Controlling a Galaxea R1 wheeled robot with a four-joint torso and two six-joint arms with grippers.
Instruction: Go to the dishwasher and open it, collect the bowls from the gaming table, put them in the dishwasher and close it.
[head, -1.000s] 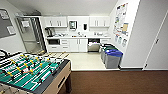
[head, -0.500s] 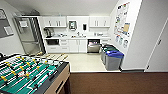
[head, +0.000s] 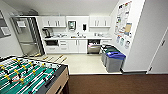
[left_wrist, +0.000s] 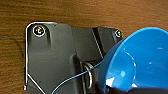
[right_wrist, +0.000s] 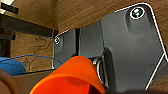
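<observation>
A bright blue bowl (left_wrist: 140, 60) hangs over the brown wooden floor in the left wrist view, with my left gripper (left_wrist: 127, 90) shut on its rim. In the right wrist view my right gripper (right_wrist: 110, 90) is shut on an orange-red bowl (right_wrist: 72, 75), also carried above the floor; the blue bowl (right_wrist: 11, 66) shows beside it. The dishwasher (head: 94, 48) sits under the far kitchen counter, steel-fronted, and its door looks open with a dark interior showing. The gaming table is in view.
A table-football table (head: 30, 77) with a green field fills the near left. Two grey bins, one with a blue lid (head: 114, 61), stand at the right by the wall near the dishwasher. A steel fridge (head: 26, 37) is at the far left. Pale kitchen floor (head: 80, 63) lies ahead.
The whole head view has shifted, so the camera has moved: the table-football table now takes up less of the near left. The kitchen things themselves stay put.
</observation>
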